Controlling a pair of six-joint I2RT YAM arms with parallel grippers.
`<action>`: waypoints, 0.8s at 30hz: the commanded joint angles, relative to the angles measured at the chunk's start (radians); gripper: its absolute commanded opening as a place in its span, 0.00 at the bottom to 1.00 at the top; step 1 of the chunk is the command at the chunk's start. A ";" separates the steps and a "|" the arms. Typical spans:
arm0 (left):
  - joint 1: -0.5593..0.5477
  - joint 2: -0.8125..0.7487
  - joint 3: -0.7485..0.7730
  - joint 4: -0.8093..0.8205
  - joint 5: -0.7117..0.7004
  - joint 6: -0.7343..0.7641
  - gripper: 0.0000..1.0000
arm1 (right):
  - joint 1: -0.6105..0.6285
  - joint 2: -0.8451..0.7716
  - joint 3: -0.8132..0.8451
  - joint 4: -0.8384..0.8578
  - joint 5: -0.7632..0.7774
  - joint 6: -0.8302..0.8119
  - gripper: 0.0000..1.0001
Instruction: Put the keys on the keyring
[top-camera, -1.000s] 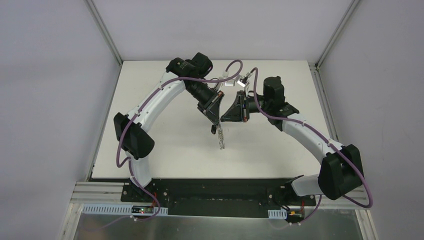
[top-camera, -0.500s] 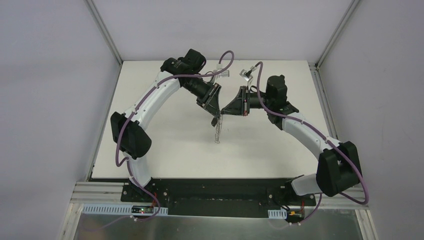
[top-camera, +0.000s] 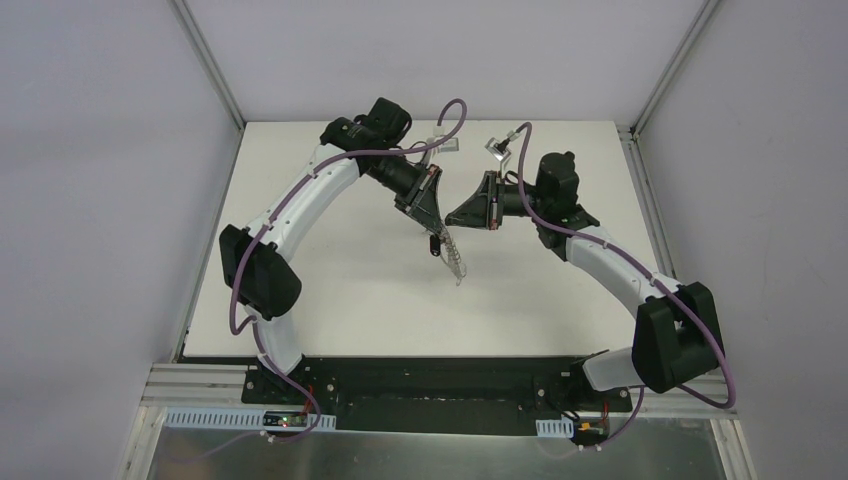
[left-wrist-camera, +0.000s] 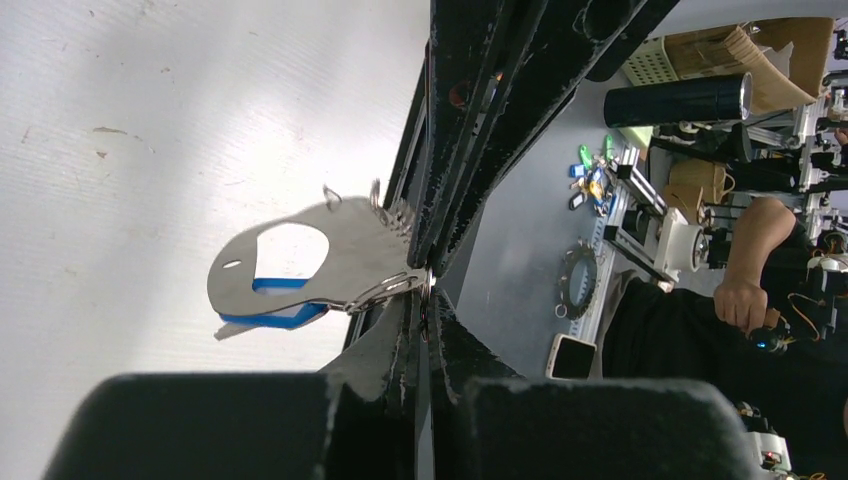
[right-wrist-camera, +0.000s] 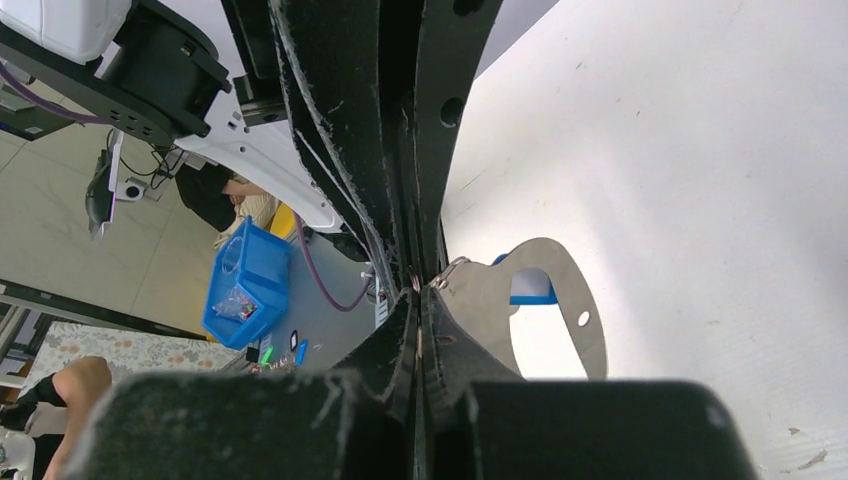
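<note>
Flat keyring of pale, smooth, silvery metal: an oval loop with one large rounded cutout and one tiny hole, thin at the edges. Along one edge, a row of small bent wire clips. Behind the loop, a glossy blue plastic tag, showing through the cutout and below the lower edge; the rest of that key hidden.

Held over a matte white table, lightly scuffed, between two black grippers meeting tip to tip near the table's middle. Left gripper clenched, rough black fingers pressed together on the loop's clip edge, at a small wire ring. Right gripper likewise shut tight, fingertips at that same ring, from the opposite side. Seen from above, loop hanging tilted just below both sets of fingertips. Just beside it, under the left gripper, a small dark piece, too small to identify.

Off the table, in the right wrist view's background, a blue plastic bin with small items inside, too blurred to name.
</note>
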 joint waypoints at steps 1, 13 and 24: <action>-0.001 -0.048 0.000 -0.021 0.030 0.017 0.00 | -0.005 -0.029 -0.004 0.068 -0.021 -0.027 0.02; -0.060 0.043 0.131 -0.303 -0.038 0.195 0.00 | 0.022 -0.042 0.048 -0.063 -0.107 -0.168 0.32; -0.076 0.069 0.158 -0.312 -0.058 0.189 0.00 | 0.059 -0.042 0.059 -0.133 -0.130 -0.233 0.35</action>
